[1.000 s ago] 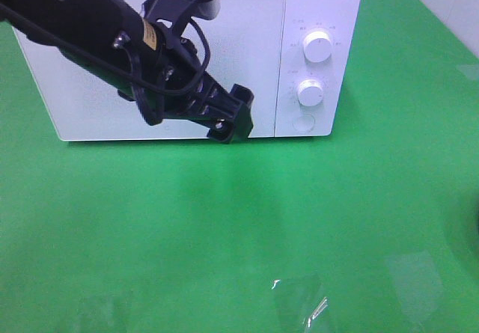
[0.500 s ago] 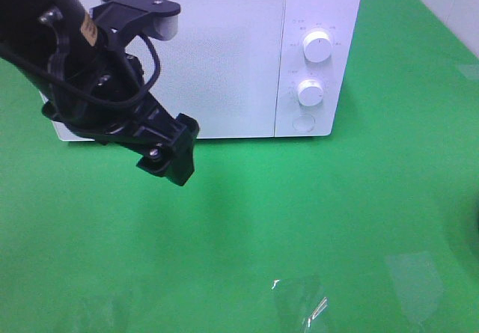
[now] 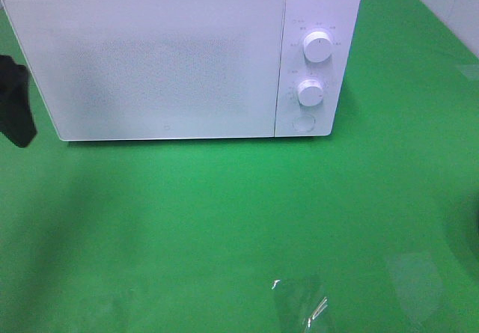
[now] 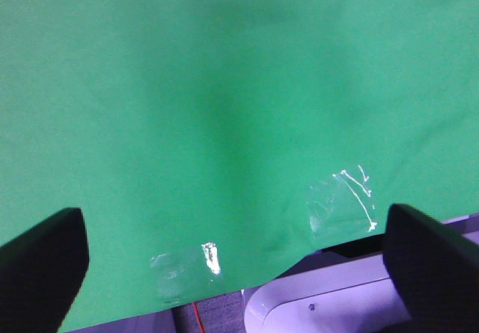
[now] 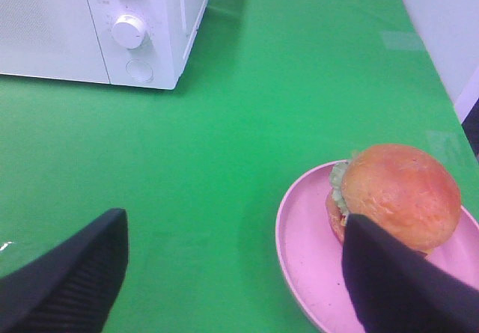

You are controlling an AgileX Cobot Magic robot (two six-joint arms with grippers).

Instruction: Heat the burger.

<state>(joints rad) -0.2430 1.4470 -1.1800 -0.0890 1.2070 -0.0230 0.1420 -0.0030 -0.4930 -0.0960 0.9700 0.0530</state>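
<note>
At the far left edge of the high view only a dark sliver of my left arm shows, beside the left end of the microwave. My left gripper hangs over bare green cloth, its two black fingers spread wide apart with nothing between them. Beneath it I see two patches of clear tape near the cloth's edge, and past that edge a pale grey base part and a thin red cable.

Moving right, the white microwave stands at the back of the table with its door shut. Its control panel sits on the right side of the front, with two round knobs one above the other and a round button below them. In front of it the cloth carries another glint of clear tape.

Further right, my right gripper is held above the table, its fingers also wide apart and gripping nothing. The burger sits on a pink plate well to the right of the microwave, near the table's right edge. One black finger lies in front of part of the plate in the wrist view; I cannot tell whether it touches anything.
</note>
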